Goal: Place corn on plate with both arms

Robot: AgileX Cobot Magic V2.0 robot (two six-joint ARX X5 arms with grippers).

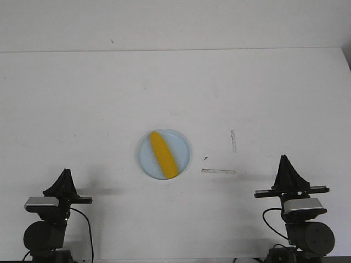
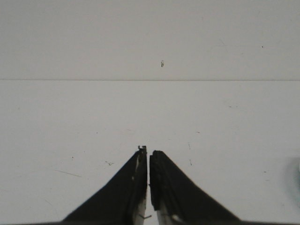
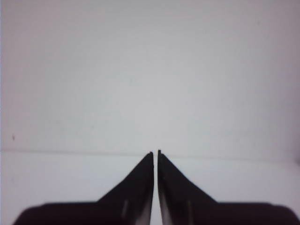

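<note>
1. Nearest the front camera, the left arm (image 1: 46, 222) and the right arm (image 1: 299, 219) sit folded at the near edge of the white table (image 1: 82, 109), one at each lower corner of the view, well apart from each other.
2. Left gripper (image 1: 66, 174) points forward over bare table; in its wrist view (image 2: 148, 151) the two black fingers stand pressed almost together with only a thin slit between them, clenched on nothing.
3. Right gripper (image 1: 284, 159) likewise points forward; its wrist view (image 3: 155, 152) shows the fingers closed to a hairline gap, empty.
4. Between the two arms and farther out on the table lies the pale blue plate (image 1: 181, 143).
5. On that plate rests the yellow-orange corn (image 1: 163, 154), lying diagonally, its narrower end toward the far left rim and its other end reaching the near rim.
6. Neither gripper touches the corn or the plate.
7. Two short grey marks (image 1: 218, 171) show on the table right of the plate.
</note>
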